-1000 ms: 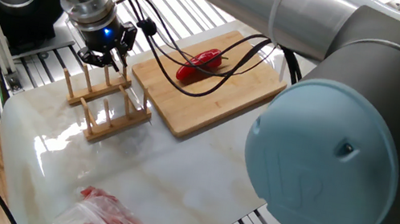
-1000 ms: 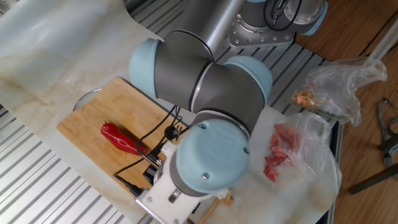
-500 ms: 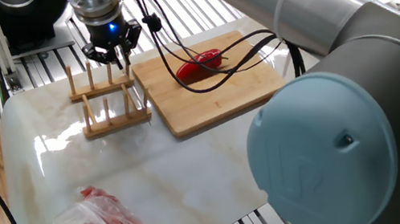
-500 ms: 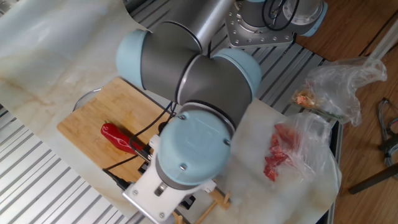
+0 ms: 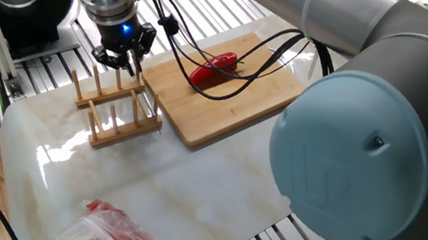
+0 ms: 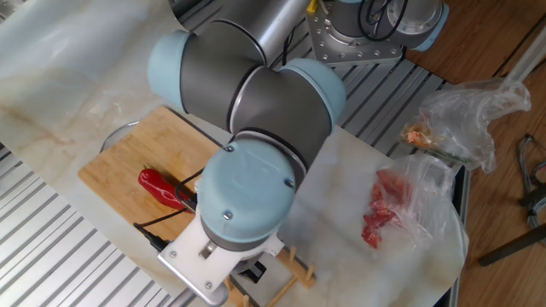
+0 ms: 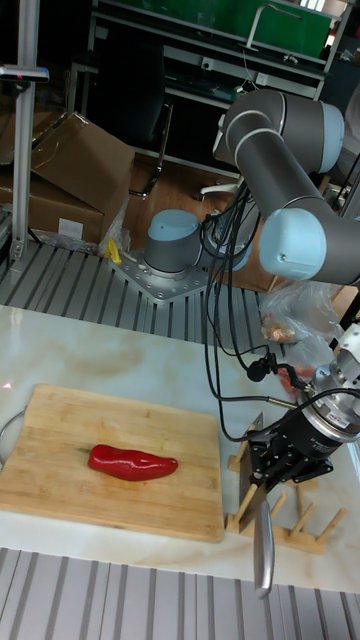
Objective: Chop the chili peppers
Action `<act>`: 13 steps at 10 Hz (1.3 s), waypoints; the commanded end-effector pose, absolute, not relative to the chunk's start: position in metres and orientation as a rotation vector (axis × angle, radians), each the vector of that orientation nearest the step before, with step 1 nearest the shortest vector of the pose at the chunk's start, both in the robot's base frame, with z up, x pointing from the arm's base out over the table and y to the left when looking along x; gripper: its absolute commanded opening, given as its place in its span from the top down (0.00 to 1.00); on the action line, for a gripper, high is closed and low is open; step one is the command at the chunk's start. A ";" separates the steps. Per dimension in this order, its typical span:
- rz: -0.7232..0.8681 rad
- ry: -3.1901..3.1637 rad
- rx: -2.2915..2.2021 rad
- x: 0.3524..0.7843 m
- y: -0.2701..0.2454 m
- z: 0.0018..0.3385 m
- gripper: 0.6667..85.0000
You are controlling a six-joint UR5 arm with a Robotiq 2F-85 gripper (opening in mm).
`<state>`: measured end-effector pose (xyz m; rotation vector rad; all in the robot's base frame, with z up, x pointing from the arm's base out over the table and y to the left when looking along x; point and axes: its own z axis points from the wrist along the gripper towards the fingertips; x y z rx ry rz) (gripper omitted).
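Marble-patterned white table (image 5: 212,181) carries a rectangular bamboo cutting board (image 7: 60,470) with a whole glossy red chili pepper (image 7: 132,463) lying near its middle, uncut. Beside the board stands a slotted wooden rack (image 5: 115,112). Black two-finger gripper (image 7: 268,482) sits over the rack, fingers clamped on a silver-handled knife (image 7: 262,545), handle pointing down toward the table edge. Clear plastic bag (image 5: 121,235) showing red lies well apart.

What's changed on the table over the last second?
The gripper has shifted slightly from above the wooden rack toward the cutting board, shut on a knife. The chili pepper and plastic bag haven't moved.
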<state>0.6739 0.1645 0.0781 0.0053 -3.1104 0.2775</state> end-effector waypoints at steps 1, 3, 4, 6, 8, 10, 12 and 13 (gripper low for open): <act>0.230 -3.090 -0.054 0.668 0.169 0.077 0.75; 0.230 -3.085 -0.083 0.667 0.167 0.076 0.75; 0.224 -3.081 -0.103 0.666 0.168 0.075 0.75; 0.231 -3.080 -0.115 0.667 0.166 0.071 0.75; 0.236 -3.081 -0.117 0.668 0.165 0.070 0.75; 0.234 -3.087 -0.124 0.670 0.164 0.070 0.75; 0.220 -3.093 -0.144 0.672 0.165 0.070 0.75; 0.216 -3.096 -0.158 0.673 0.166 0.070 0.75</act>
